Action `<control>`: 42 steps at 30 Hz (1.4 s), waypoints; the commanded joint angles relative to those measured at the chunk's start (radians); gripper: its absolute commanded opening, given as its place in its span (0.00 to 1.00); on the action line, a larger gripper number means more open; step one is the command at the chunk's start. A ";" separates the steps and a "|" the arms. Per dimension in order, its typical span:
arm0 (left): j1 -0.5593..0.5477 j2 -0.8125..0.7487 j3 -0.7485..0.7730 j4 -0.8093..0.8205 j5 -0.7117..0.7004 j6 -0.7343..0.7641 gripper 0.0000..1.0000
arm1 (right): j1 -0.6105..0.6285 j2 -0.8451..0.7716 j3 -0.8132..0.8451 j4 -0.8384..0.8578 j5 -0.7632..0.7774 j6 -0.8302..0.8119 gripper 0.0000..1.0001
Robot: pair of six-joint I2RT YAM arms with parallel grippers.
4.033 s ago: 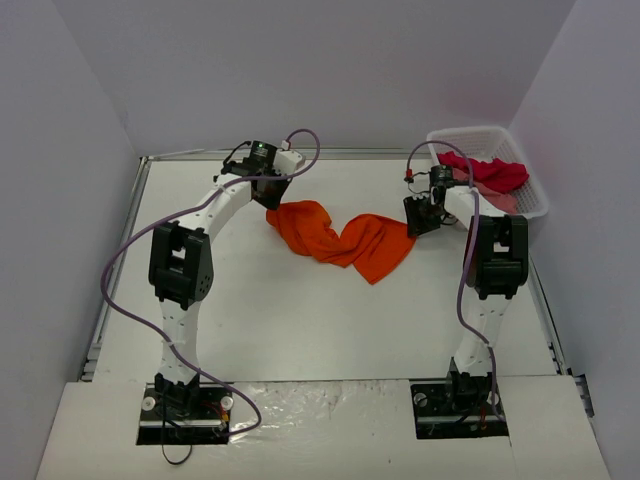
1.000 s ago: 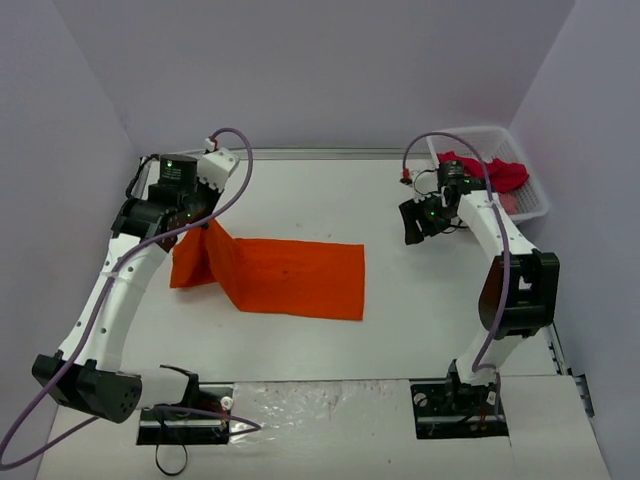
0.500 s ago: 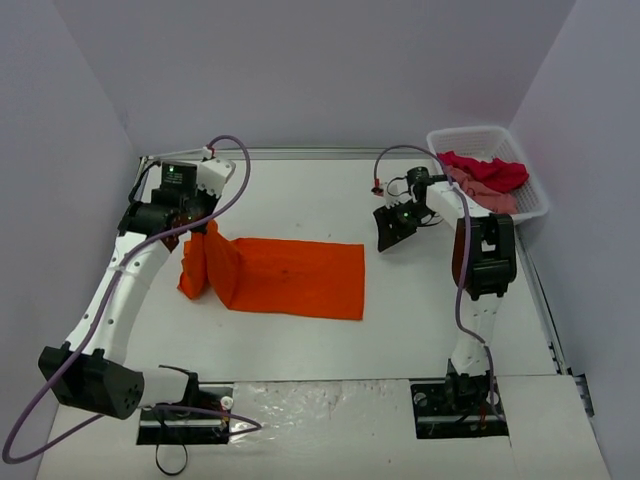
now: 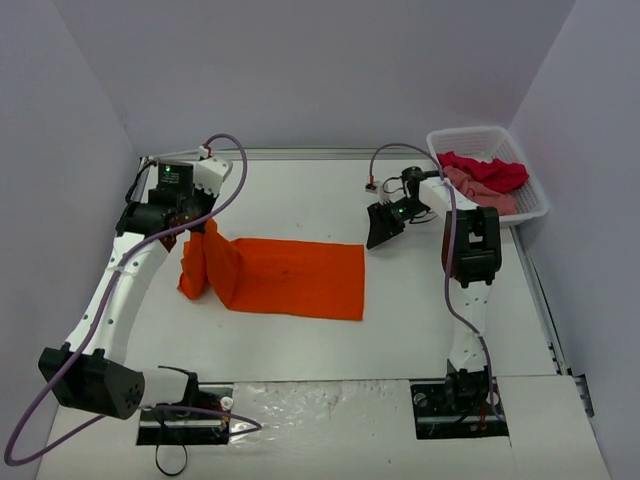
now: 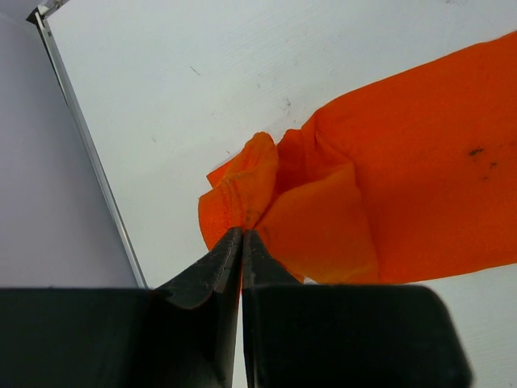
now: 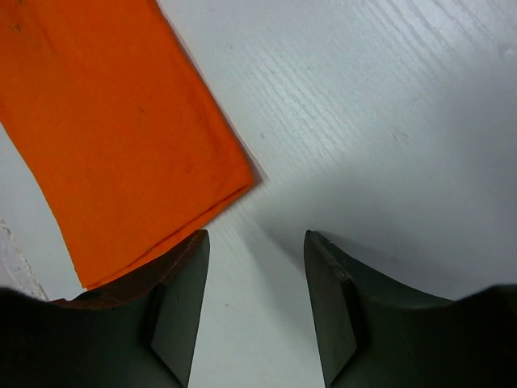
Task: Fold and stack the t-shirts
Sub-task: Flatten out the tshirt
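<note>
Bright even overhead light; soft shadows; sharp top view; wrist foregrounds dark, blurred

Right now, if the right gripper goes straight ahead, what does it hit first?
Likely the bare white tabletop, right beside the corner of the bright orange cloth t-shirt; depth is unclear.

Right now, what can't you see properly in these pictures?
- Top view: whatever lies under the crimson cloth and pink cloth in the white plastic lattice basket.
- Left wrist view: how much bright orange cloth t-shirt the left gripper pinches; its jaws cover it.
- Right wrist view: most of that shirt, cut off by the edge.
</note>
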 commanded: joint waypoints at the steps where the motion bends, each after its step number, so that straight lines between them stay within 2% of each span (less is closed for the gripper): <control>1: 0.010 -0.023 0.001 0.022 0.009 -0.015 0.02 | 0.012 0.038 0.039 -0.074 -0.048 -0.023 0.47; 24: 0.019 -0.029 -0.019 0.032 0.023 -0.021 0.02 | 0.038 0.173 0.083 -0.080 -0.085 0.010 0.43; 35: 0.021 -0.026 -0.026 0.039 0.034 -0.024 0.02 | 0.044 0.179 0.066 -0.080 -0.056 0.003 0.17; 36: 0.021 -0.026 -0.026 0.040 0.034 -0.026 0.02 | 0.044 0.179 0.066 -0.081 -0.051 0.005 0.11; 42: 0.021 -0.026 -0.020 0.037 0.034 -0.024 0.02 | 0.043 0.171 0.069 -0.078 -0.033 0.008 0.00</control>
